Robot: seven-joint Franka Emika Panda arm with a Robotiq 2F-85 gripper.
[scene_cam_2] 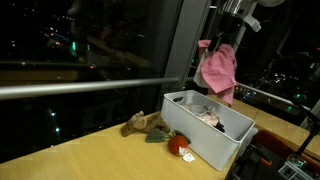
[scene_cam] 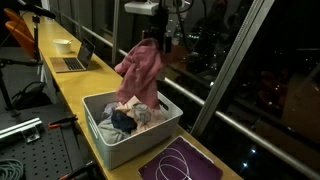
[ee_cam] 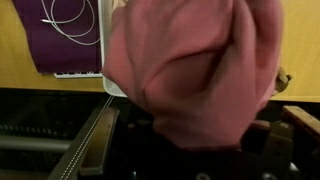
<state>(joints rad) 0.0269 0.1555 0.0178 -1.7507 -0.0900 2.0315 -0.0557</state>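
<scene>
— Below the gripper [scene_cam: 163,38], pinched shut on a bunch of pink cloth [scene_cam: 140,68], dangling right above the white bin [scene_cam: 128,150] of clothes [scene_cam: 125,120]
— Could slip loose if held only by a thin fold; would likely land inside the bin beneath
— Might also drag on the clothes underneath and pull garments out toward the purple mat [scene_cam: 180,165]

An exterior view looks down from high along my table [scene_cam: 60,82] at the white bin [scene_cam: 100,140]. An exterior view sits low by a table edge, facing the window [scene_cam_2: 90,50] past that same bin [scene_cam_2: 215,140]. My wrist view presses close on the pink cloth [ee_cam: 190,70].
</scene>
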